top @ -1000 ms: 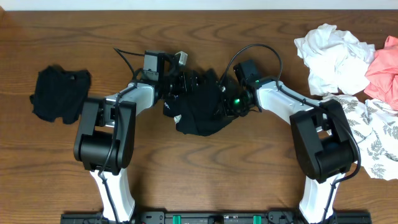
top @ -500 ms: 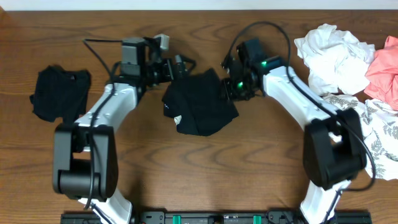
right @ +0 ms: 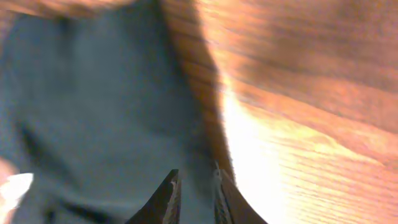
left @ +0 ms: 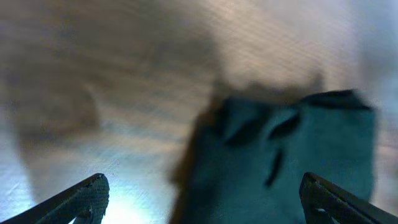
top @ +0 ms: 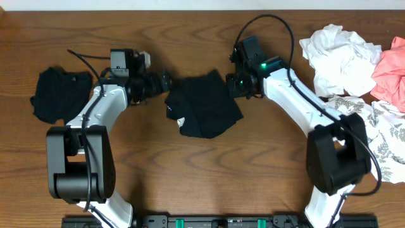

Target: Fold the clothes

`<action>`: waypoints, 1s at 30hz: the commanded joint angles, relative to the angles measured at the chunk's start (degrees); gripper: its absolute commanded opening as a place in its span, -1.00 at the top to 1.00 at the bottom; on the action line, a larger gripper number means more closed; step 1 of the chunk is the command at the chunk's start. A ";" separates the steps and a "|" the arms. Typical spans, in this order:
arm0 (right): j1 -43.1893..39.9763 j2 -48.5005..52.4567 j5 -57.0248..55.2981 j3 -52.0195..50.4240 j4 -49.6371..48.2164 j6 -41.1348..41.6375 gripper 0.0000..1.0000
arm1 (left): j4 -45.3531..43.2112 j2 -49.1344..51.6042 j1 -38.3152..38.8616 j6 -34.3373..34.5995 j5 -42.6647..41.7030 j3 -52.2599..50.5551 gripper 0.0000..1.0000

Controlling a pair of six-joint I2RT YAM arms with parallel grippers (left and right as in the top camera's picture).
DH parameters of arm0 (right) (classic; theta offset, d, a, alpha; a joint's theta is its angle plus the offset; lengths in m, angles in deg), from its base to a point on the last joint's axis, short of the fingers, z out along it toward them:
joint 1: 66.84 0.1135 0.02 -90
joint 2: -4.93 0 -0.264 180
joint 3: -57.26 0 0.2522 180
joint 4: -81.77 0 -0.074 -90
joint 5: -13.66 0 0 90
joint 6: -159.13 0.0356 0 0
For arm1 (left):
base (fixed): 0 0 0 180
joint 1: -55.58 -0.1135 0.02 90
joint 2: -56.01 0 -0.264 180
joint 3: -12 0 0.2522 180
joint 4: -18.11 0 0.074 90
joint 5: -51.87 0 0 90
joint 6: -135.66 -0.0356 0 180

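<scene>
The large black top [top: 205, 104] lies crumpled at the table's centre, its small white tag [top: 181, 121] near its left edge. My left gripper [top: 166, 81] is open just off the top's upper left corner. In the left wrist view its jaws [left: 205, 194] are wide apart with nothing between them, and the blurred black top [left: 292, 155] lies ahead. My right gripper [top: 233, 85] is at the top's upper right corner. In the right wrist view [right: 196, 179] its jaws are nearly together with the black fabric [right: 93, 99] below them.
A smaller black bundle [top: 60, 94] lies at the far left. A white garment [top: 335, 54], a coral-pink one [top: 392, 69] and a grey-leaf-print white one [top: 380, 136] are heaped at the right edge. The table is dark brown wood [top: 202, 171].
My left gripper has come off the black top and drawn back to the left. My right gripper has shifted up to the top's right corner. The top now lies more spread out.
</scene>
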 commanded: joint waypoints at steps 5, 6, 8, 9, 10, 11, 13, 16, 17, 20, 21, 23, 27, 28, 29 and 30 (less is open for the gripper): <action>-0.11 7.23 -3.48 0.35 1.79 2.10 0.69 | 2.32 0.02 -0.04 -1.22 3.69 -0.35 -0.96; 0.04 7.89 -3.48 0.35 1.92 2.10 0.69 | 2.54 0.02 -0.04 -1.22 3.69 -0.35 -0.96; 0.33 8.81 -3.45 0.35 2.23 2.08 0.69 | 2.99 0.02 -0.04 -1.22 3.72 -0.35 -0.96; 0.59 9.03 -3.06 0.35 2.84 2.08 0.70 | 3.41 0.02 -0.04 -1.25 3.72 -0.35 -0.96; 0.81 9.05 -2.16 0.28 3.26 2.03 0.70 | 3.65 0.02 -0.07 -1.25 3.72 -0.35 -0.96; 1.09 9.05 -0.66 0.20 3.63 1.92 0.71 | 4.00 0.02 -0.13 -1.22 3.69 -0.35 -0.96; 1.79 9.03 4.68 0.20 4.50 0.70 0.71 | 5.11 -0.17 -0.59 -0.94 3.48 -0.35 -0.96; 3.17 9.03 13.73 0.15 4.96 0.48 0.73 | 6.95 -1.38 -1.88 -0.81 3.50 -0.33 -0.96; 3.80 9.03 16.02 0.15 4.81 0.02 0.73 | 7.56 -2.05 -2.45 -0.81 3.50 -0.35 -0.96; 6.34 9.03 22.14 0.15 3.87 -0.55 0.74 | 9.18 -5.25 -4.48 -0.81 3.48 -0.33 -0.96; 7.45 9.03 24.04 0.15 3.13 -0.52 0.73 | 9.64 -6.71 -5.11 -0.83 3.50 -0.33 -0.96; 9.68 9.03 26.67 0.15 0.39 0.81 0.73 | 10.40 -9.64 -6.10 -0.83 3.50 -0.33 -0.96; 12.72 9.03 29.73 0.15 -6.67 5.53 0.73 | 11.37 -15.06 -7.06 -0.83 3.52 -0.35 -0.96; 13.31 9.03 29.40 0.15 -8.09 6.34 0.73 | 11.67 -16.09 -7.06 -0.83 3.52 -0.35 -0.96; 13.73 9.03 29.24 0.15 -9.18 6.62 0.73 | 12.07 -17.16 -7.04 -0.83 3.52 -0.35 -0.96; 13.90 9.03 29.05 0.15 -9.68 6.60 0.73 | 12.46 -17.86 -7.04 -0.83 3.52 -0.35 -0.96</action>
